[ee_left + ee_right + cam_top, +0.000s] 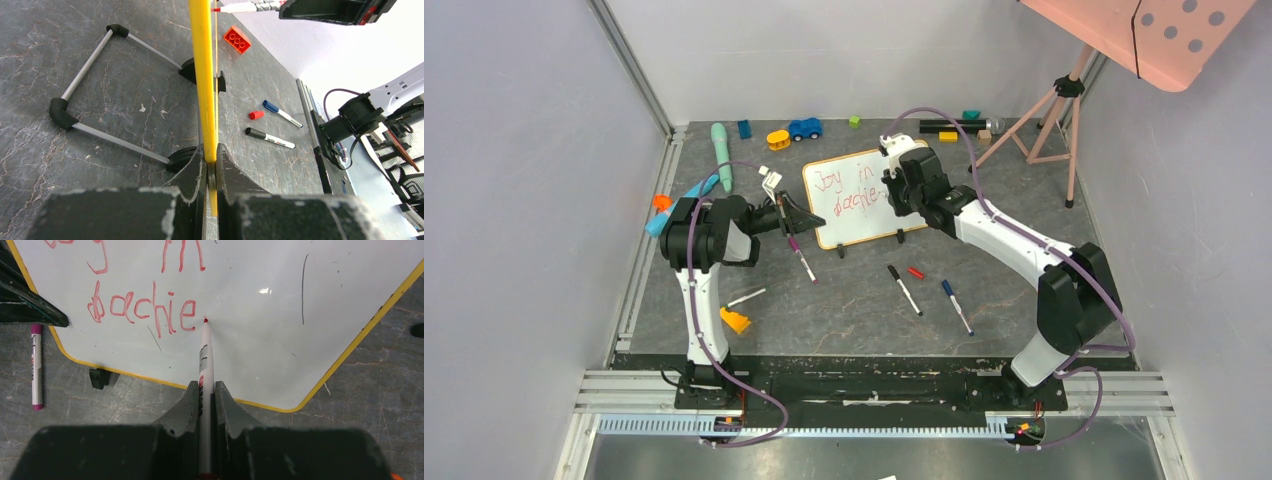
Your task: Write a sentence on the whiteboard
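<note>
Top view: whiteboard stands propped on the dark table, at about 12 o'clock from the table's middle, tilted back on two black clip feet.

Sentence in red, two lines. Upper line reads "Joy in". Lower line reads "achie" with a scribbled mark in front of it (right wrist view shows this best:).

Left claw: clenched on the board's yellow frame, which runs straight up between the two fingers. From above, it meets the board at roughly 8 o'clock, at the lower left corner.

Right claw: clamped on a red marker, whose barrel sits between the fingers and points to 12 o'clock in the wrist view. Its red tip touches the white surface just at 3 o'clock of the last "e". From above, this claw hangs over the board's right half.

Loose on the table at the board's 6 o'clock:
- purple-capped marker, nearest the left claw
- black marker
- red cap, just beside the black marker
- blue marker, furthest toward 4 o'clock
</note>
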You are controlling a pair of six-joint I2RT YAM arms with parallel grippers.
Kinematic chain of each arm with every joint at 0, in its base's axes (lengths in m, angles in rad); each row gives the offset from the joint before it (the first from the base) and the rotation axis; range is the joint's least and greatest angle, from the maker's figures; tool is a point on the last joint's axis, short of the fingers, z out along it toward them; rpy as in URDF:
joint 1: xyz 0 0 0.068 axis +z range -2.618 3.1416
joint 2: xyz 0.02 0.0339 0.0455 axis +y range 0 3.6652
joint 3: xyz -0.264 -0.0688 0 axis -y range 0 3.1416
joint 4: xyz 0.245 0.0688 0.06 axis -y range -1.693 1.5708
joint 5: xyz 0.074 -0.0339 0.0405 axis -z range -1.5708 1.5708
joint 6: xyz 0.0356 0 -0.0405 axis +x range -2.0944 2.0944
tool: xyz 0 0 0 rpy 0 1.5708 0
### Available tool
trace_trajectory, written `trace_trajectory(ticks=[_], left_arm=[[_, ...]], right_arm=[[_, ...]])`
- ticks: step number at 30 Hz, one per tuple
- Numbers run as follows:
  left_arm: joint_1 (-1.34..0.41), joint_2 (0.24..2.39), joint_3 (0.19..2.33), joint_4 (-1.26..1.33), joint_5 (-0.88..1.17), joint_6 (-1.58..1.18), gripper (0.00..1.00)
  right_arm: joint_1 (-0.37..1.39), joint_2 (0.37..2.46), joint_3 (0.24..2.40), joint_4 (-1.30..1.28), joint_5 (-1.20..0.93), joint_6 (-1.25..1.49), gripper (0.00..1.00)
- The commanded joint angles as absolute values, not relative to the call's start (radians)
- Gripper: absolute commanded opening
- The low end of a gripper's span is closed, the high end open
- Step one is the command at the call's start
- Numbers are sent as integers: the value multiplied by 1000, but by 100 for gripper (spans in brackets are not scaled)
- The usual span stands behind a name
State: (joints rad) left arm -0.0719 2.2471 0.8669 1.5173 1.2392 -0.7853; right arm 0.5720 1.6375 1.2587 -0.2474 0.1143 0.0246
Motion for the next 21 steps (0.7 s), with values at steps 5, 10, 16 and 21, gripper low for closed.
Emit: trace_trajectory(ticks=[5,10,16,21], left_arm=[[-91,2291,850,1557,1341,-705,2],[-91,2292,850,1557,1342,-705,2],[-90,2291,850,1557,1341,-706,2],[-90,2291,850,1557,1341,-705,2]], right_arm=[[566,1602,1194,-219,148,14,0],[563,1610,1209,-218,161,13,0],[555,1633,1262,-226,174,10,0],[551,1649,1299,-234,177,9,0]])
